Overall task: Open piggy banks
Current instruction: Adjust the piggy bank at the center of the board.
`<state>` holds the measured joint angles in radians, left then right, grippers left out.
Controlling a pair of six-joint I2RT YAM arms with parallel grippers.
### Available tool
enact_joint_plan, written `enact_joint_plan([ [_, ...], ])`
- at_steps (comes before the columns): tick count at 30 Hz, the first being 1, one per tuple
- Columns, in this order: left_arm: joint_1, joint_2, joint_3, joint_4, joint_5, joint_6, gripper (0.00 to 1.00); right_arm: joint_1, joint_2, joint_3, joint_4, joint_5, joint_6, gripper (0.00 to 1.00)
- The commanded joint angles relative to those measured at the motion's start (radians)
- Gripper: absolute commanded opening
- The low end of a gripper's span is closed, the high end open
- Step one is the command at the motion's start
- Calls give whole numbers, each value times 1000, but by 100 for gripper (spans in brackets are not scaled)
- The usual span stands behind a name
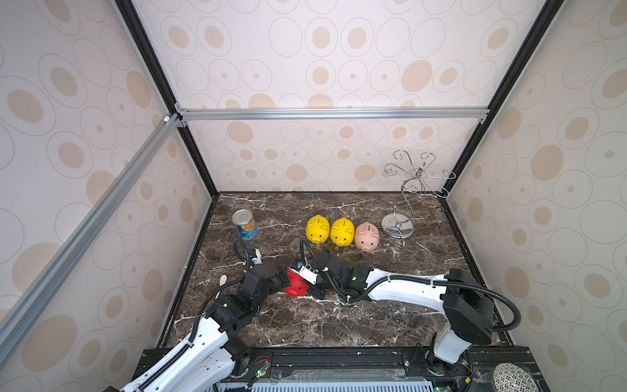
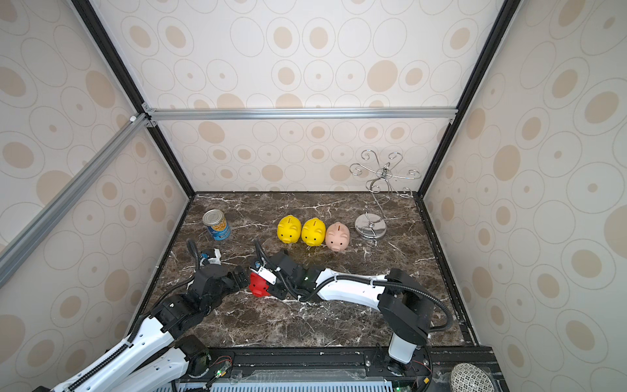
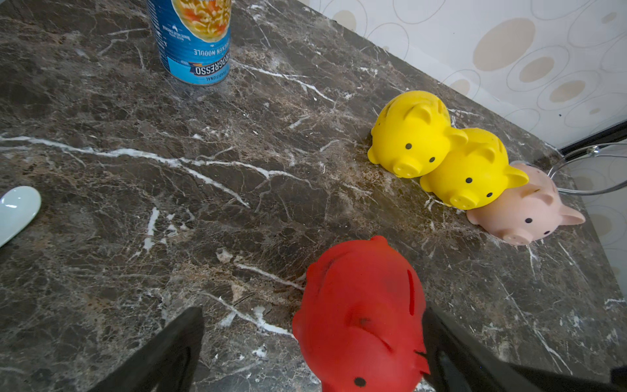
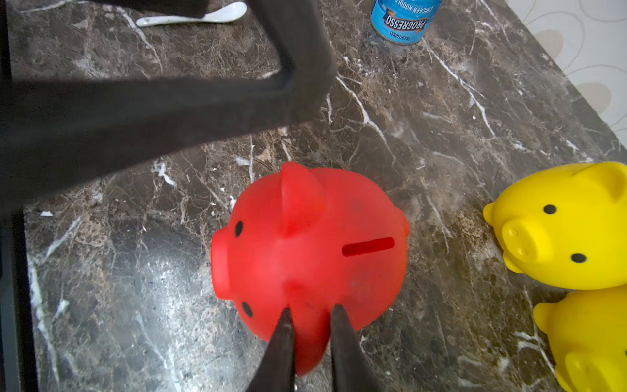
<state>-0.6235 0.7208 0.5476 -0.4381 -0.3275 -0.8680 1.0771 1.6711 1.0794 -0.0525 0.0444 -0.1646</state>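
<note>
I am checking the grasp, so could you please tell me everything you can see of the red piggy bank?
The red piggy bank is smooth, plastic-looking and round-bodied, with two black dot eyes, a snout, ears and a coin slot on its back, which faces up. It sits on the marble table, apart from the other pigs. The right gripper pinches what looks like one ear; the open left gripper straddles it.

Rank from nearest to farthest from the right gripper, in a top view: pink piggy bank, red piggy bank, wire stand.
1. red piggy bank: gripped by right gripper
2. pink piggy bank: row's right end
3. wire stand: far right corner
</note>
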Motion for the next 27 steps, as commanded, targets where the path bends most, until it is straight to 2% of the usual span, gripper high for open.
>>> enact_joint_plan([
  [1, 6, 17, 17, 33, -14, 2, 100, 9, -58, -103, 14, -46, 31, 17],
  [8, 5, 77, 27, 99, 22, 46, 100, 6, -163, -293, 108, 80, 48, 18],
  [10, 6, 101, 36, 114, 32, 60, 100, -27, -164, -320, 127, 55, 31, 17],
  [20, 7, 227, 103, 145, 79, 124, 100, -168, -88, -332, 173, 14, 25, 19],
  [27, 10, 340, 171, 170, 105, 160, 100, -241, -41, -311, 180, 9, 18, 24],
])
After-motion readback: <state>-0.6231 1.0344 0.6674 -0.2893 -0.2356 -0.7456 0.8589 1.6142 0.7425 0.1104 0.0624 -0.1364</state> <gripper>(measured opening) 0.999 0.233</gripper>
